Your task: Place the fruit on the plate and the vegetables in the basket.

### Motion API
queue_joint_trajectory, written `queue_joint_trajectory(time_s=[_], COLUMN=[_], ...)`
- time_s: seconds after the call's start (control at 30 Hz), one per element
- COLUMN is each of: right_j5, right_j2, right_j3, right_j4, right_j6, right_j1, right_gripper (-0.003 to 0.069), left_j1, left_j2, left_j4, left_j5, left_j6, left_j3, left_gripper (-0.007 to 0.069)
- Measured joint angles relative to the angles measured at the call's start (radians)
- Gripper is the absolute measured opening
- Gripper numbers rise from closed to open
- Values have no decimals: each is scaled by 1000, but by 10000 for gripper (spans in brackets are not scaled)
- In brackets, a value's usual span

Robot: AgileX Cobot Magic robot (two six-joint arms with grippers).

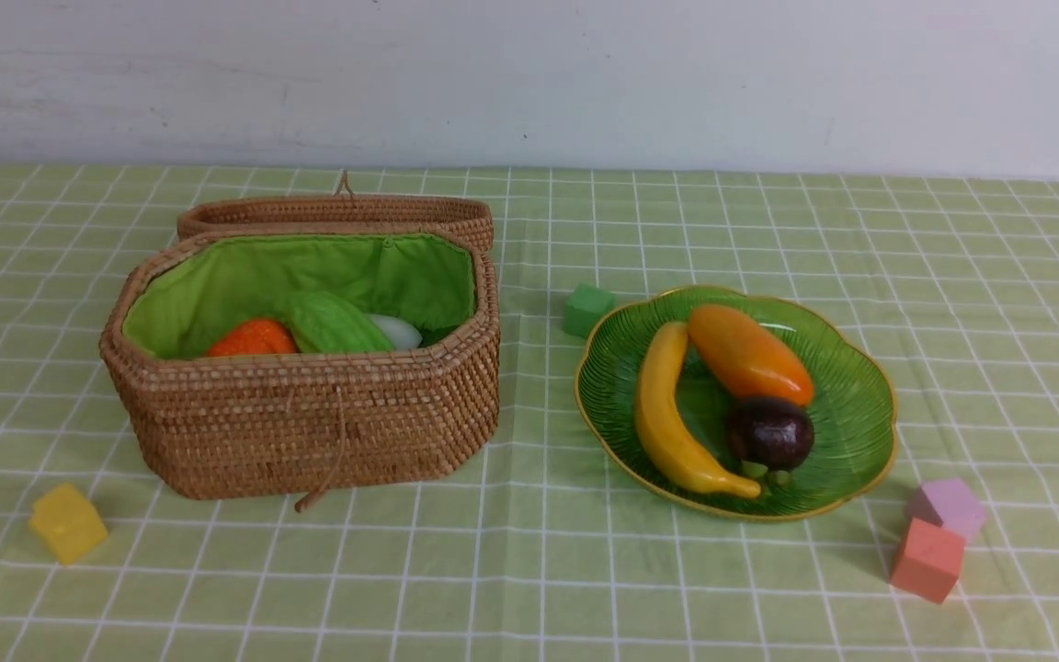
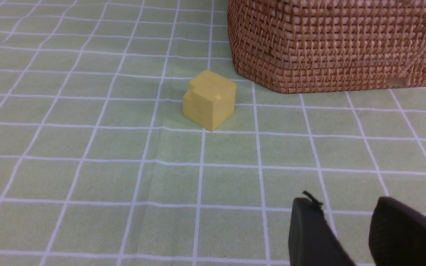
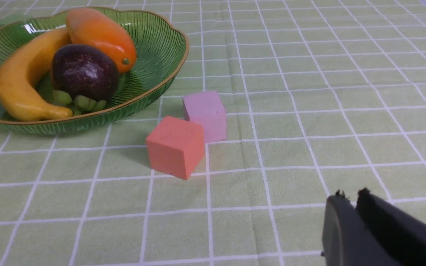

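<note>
1. The banana point(image 1: 667, 418), mango point(image 1: 748, 354) and mangosteen point(image 1: 770, 432) all lie on the plate point(image 1: 865, 405), at 3 o'clock of the basket point(image 1: 309, 414). The mangosteen touches the other 2, so a bumped rim could roll it out.
2. In the basket, a pumpkin point(image 1: 252, 338), gourd point(image 1: 332, 322) and radish point(image 1: 398, 331) show; the pepper cannot be seen, perhaps buried. If it is missing, the task is unfinished.
3. The left gripper point(image 2: 346, 221) hangs low with fingers apart and empty, the yellow cube point(image 2: 209, 99) ahead of it; a careless sweep could knock the cube.
4. The right gripper point(image 3: 351, 207) has fingers nearly together, holding nothing, near the coral cube point(image 3: 175, 146) and lilac cube point(image 3: 203, 115), which sit just beside the plate.
</note>
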Motion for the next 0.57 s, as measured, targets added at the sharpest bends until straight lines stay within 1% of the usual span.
queue_joint_trajectory(time_s=[0.57], right_j5=[-2], right_j2=[0], right_j3=[0], right_j4=[0], right_j6=[0], right_j1=[0], right_gripper=[93], left_j1=[0], left_j2=[0], left_j4=[0], left_j5=[0], left_j6=[0], left_j3=[0], left_gripper=[239])
